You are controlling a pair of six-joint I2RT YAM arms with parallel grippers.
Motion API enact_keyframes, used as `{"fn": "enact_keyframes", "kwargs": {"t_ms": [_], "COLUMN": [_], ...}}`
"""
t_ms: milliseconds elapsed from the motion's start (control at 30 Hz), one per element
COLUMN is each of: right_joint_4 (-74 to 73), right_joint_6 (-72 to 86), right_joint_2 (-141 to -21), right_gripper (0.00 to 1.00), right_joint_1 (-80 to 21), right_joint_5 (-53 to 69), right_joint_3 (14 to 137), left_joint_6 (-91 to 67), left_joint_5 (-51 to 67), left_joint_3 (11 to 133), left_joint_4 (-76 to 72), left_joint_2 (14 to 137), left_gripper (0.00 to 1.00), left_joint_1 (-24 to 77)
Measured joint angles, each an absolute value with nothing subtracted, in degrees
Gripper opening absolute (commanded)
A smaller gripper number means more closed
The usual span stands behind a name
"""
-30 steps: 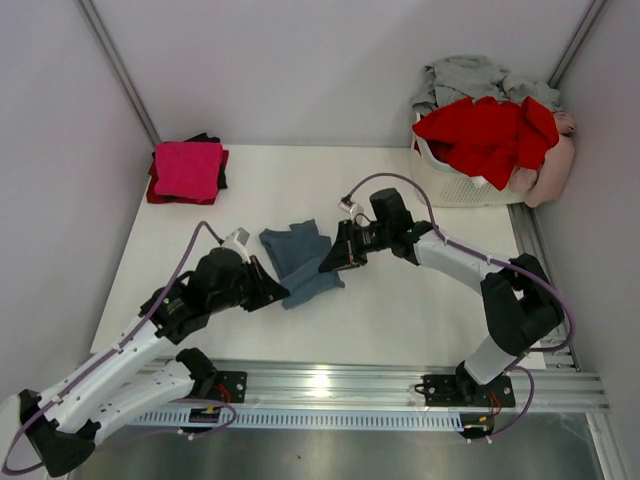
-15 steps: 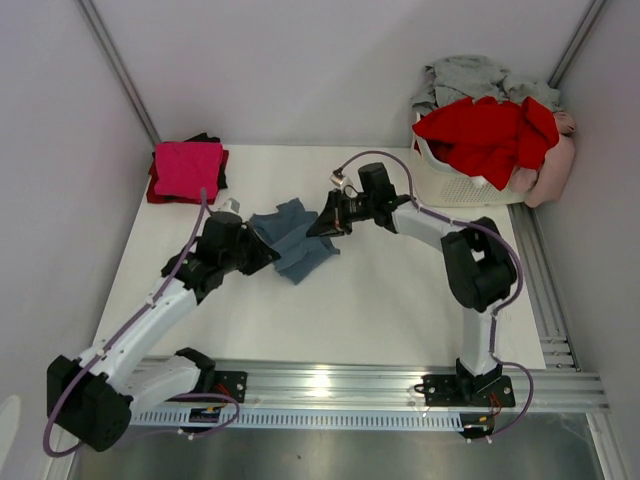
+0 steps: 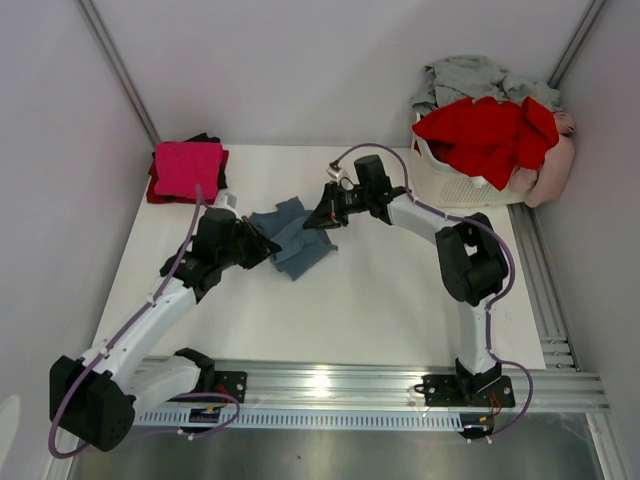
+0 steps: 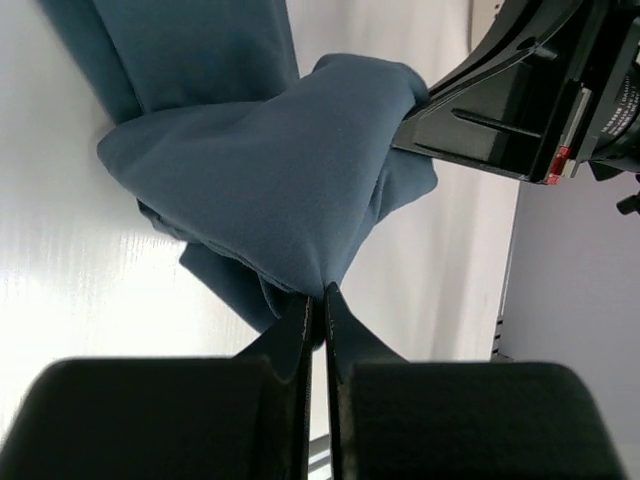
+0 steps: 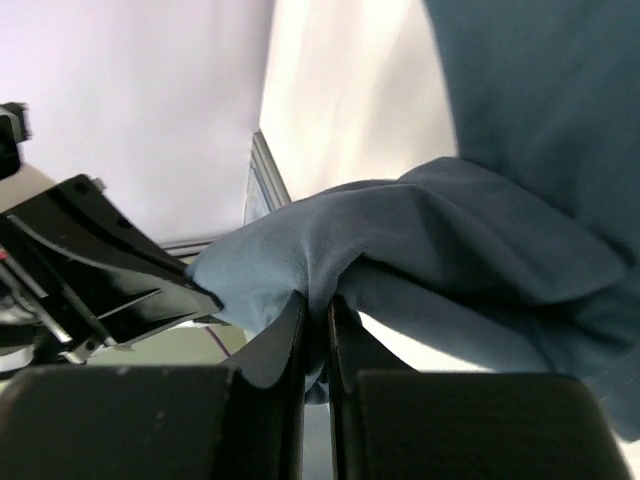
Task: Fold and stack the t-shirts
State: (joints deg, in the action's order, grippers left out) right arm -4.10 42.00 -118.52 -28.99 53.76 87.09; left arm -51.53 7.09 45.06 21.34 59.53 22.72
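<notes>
Now my left gripper and my right gripper both pinch the blue-grey t-shirt tight. We have carried it from the middle toward eleven o'clock, closer to the magenta pile at ten o'clock, so I think stacking comes soon

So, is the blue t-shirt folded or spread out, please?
Partly folded: blue t-shirt layered, pinched by left gripper and right gripper.

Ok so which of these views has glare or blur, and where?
Top external: sharp, evenly lit, one glare spot on the metal rail. Left wrist: the table is blown out white, the left gripper soft and dark up close. Right wrist: the right gripper likewise blurred, the blue-grey t-shirt in focus.
</notes>
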Motion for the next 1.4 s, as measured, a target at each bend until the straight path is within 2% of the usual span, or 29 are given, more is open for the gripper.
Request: {"fn": "enact_keyframes", "kwargs": {"t_ms": [200, 533, 667, 767, 1033, 1400], "right_joint_4": [-5.76, -5.74, -7.84, -8.58, -4.91, -8.60], "right_joint_6": [41.95, 44.77, 42.24, 38.59, 35.66, 34.59], "right_joint_2": [-120.11, -137.21, -137.82, -132.79, -104.40, -81.08], "right_gripper": [0.00, 0.00, 0.00, 0.00, 0.00, 0.00], "right_joint_1": [-28.80, -28.60, -28.49, -28.49, -30.81, -41.32], "right_joint_5": [54.22, 54.83, 54.04, 52.64, 46.37, 38.96], "right_joint_3": [94.50, 112.27, 112.44, 106.41, 75.05, 55.64], "left_joint_6": [-51.94, -55.29, -54.98, -54.37, -51.29, -51.18], "left_joint_5": [6.74, 6.79, 6.98, 8.14, 14.20, 21.21], "left_joint_3": [44.91, 47.72, 47.77, 47.70, 46.04, 36.25], "left_joint_4": [19.44, 13.76, 12.58, 12.14, 14.17, 24.84], "left_joint_2": [60.12, 75.75, 75.50, 72.40, 61.87, 39.90], "left_gripper": [0.01, 0.00, 0.00, 0.00, 0.00, 0.00], "left_joint_1": [22.68, 17.21, 16.71, 17.19, 25.21, 33.63]}}
